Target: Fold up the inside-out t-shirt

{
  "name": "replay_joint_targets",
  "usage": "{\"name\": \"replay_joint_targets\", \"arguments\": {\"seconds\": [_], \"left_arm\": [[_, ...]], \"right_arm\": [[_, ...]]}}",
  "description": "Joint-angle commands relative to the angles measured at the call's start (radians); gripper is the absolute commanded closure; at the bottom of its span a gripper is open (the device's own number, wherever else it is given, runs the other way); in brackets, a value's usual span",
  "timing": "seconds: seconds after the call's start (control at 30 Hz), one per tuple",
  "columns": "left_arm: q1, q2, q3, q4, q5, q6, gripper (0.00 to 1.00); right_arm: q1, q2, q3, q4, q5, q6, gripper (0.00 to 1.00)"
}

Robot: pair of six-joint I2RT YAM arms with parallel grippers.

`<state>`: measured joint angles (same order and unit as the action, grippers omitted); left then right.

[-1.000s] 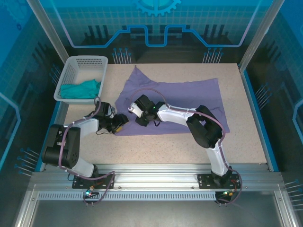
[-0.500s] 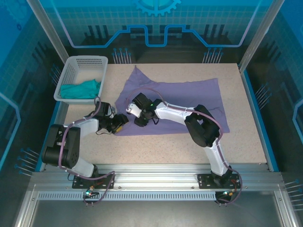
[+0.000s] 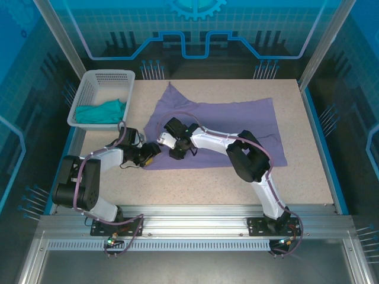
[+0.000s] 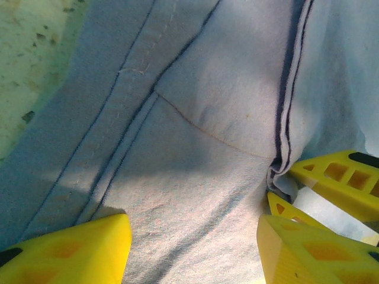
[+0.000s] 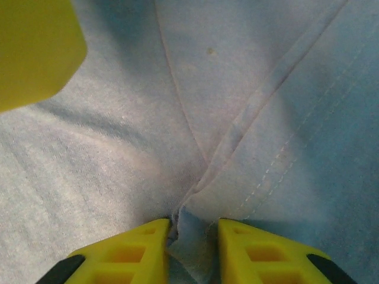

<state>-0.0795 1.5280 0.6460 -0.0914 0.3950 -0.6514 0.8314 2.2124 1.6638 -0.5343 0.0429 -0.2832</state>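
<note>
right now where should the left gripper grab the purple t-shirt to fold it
Probably the stitched hem at the t-shirt's near-left edge, coming from the bare table side. The cloth lies mostly flat, but that edge offers a lip; the open left gripper hovers over it.

arms (image 3: 216,142): white shells, black joints | cables (image 3: 177,112): purple loops | claw fingers (image 5: 127,251): yellow, ribbed

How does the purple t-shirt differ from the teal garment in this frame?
The t-shirt is lavender-purple, while the teal garment is blue-green. The t-shirt lies spread out across the table; the teal garment sits bunched up inside the white basket. As laid out, the t-shirt covers far more area than the teal garment. Both are soft cloth.
</note>
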Motion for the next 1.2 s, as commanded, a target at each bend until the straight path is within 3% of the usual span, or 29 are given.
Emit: {"name": "replay_joint_targets", "arguments": {"seconds": [0.0, 0.4, 0.67, 0.83, 0.9, 0.97, 1.03, 1.17], "left_arm": [[0.011, 0.027, -0.023, -0.025, -0.005, 0.03, 0.4], [0.011, 0.035, -0.034, -0.032, -0.024, 0.038, 0.4], [0.01, 0.037, -0.034, -0.036, -0.035, 0.043, 0.4], [0.011, 0.036, -0.036, -0.037, -0.039, 0.044, 0.4], [0.011, 0.035, -0.037, -0.035, -0.041, 0.045, 0.4], [0.011, 0.038, -0.035, -0.035, -0.041, 0.045, 0.4], [0.011, 0.038, -0.031, -0.04, -0.039, 0.047, 0.4], [0.011, 0.026, -0.028, -0.044, -0.045, 0.047, 0.4]], "right_arm": [[0.013, 0.017, 0.024, -0.03, 0.003, 0.002, 0.8], [-0.024, -0.087, -0.041, 0.089, 0.018, 0.136, 0.95], [-0.128, -0.138, -0.043, 0.135, -0.108, 0.292, 0.96], [-0.24, -0.081, 0.024, 0.056, -0.071, 0.502, 0.97], [-0.302, -0.025, 0.084, -0.022, -0.071, 0.614, 0.92], [-0.358, 0.014, 0.107, -0.047, -0.135, 0.684, 0.82], [-0.387, 0.006, 0.079, -0.013, -0.162, 0.701, 0.68], [-0.411, -0.072, 0.003, 0.055, -0.174, 0.675, 0.56]]}}
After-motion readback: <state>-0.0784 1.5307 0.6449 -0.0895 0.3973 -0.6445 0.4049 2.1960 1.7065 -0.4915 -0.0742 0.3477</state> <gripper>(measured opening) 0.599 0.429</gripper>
